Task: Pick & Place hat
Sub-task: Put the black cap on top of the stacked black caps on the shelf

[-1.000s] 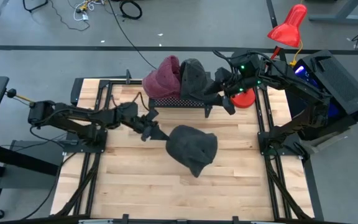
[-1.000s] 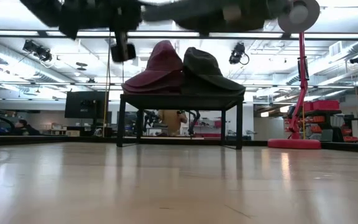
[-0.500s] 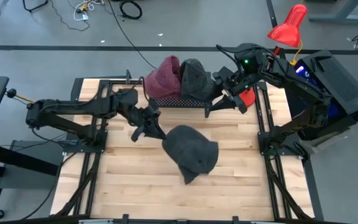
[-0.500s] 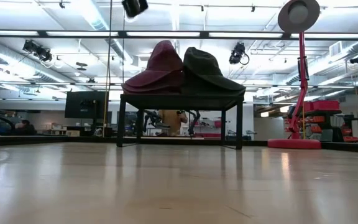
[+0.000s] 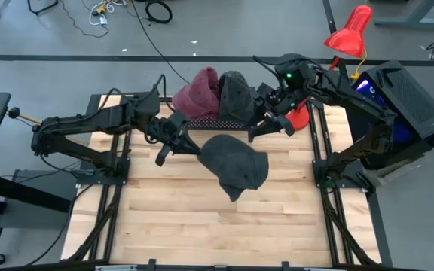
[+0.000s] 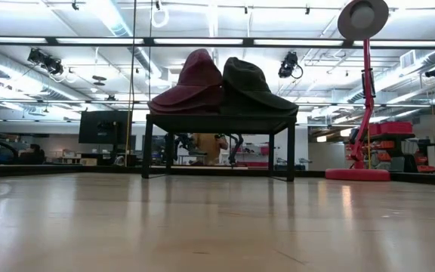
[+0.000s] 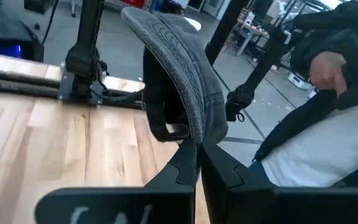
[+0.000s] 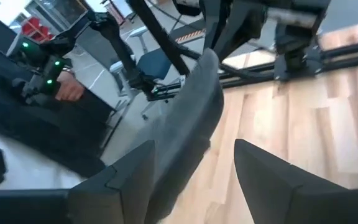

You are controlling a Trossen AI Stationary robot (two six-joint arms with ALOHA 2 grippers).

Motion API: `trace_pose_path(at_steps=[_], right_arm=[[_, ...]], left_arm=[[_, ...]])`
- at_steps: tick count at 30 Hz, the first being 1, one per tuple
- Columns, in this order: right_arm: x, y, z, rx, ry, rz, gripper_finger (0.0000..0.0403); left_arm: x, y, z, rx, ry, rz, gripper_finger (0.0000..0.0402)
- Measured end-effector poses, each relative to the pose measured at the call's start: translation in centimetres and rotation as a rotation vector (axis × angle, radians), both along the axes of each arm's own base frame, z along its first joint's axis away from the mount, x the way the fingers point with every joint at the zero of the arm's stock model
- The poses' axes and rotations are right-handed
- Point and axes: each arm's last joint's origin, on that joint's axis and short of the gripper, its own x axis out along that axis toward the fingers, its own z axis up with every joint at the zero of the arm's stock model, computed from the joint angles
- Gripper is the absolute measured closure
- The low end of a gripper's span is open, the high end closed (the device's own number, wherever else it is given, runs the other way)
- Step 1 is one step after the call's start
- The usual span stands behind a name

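So the left gripper (image 5: 191, 145) is clamped tight on the brim of the grey hat (image 5: 233, 165), and the hat's hanging in the air over the middle of the counter (image 5: 164, 218), just in front of the little black rack (image 5: 215, 123). From the left wrist view you can see the fingers (image 7: 188, 163) pinched together with the hat's (image 7: 182, 74) edge squeezed between them.

The right gripper (image 5: 268, 123) is up by the right end of the rack, jaws spread wide and nothing in them. In its own wrist view the grey hat (image 8: 191, 124) sits just past its two fingers (image 8: 129, 171).

Two more hats are parked on the rack: a maroon hat (image 6: 191, 83) on the left and a dark hat (image 6: 249, 85) right beside it, touching. A red lamp (image 5: 349, 31) stands at the far right corner.
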Motion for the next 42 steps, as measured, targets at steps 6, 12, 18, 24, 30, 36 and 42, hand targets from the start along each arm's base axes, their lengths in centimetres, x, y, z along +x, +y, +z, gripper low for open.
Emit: trace_pose_path(at_steps=[6, 12, 18, 24, 30, 36, 42], right_arm=[[1.5, -0.5, -1.1, 0.077, 0.065, 0.012, 0.0183], [2.6, -0.5, -1.5, 0.159, 0.087, 0.047, 0.0183], [3.3, 0.1, -2.1, 0.152, 0.125, 0.034, 0.0183], [4.1, 0.9, -2.6, 0.137, 0.141, 0.042, 0.0183], [4.2, 1.8, -2.8, 0.109, 0.169, 0.030, 0.0183], [4.3, 2.7, -2.9, 0.114, 0.184, 0.058, 0.0183], [4.4, 3.4, -2.9, 0.103, 0.186, 0.065, 0.0186]], left_arm=[[-0.1, 0.0, -0.2, 0.046, 0.002, -0.008, 0.0393], [-0.2, 0.0, -0.9, 0.071, 0.068, 0.005, 0.0393], [-0.3, 0.0, -1.0, 0.089, 0.069, -0.001, 0.0393], [-0.3, 0.0, -0.9, 0.091, 0.068, -0.003, 0.0393], [-0.3, 0.0, -0.9, 0.090, 0.068, -0.007, 0.0393], [-0.3, 0.0, -0.9, 0.089, 0.067, -0.010, 0.0392], [-0.3, 0.0, -0.9, 0.088, 0.067, -0.012, 0.0393]])
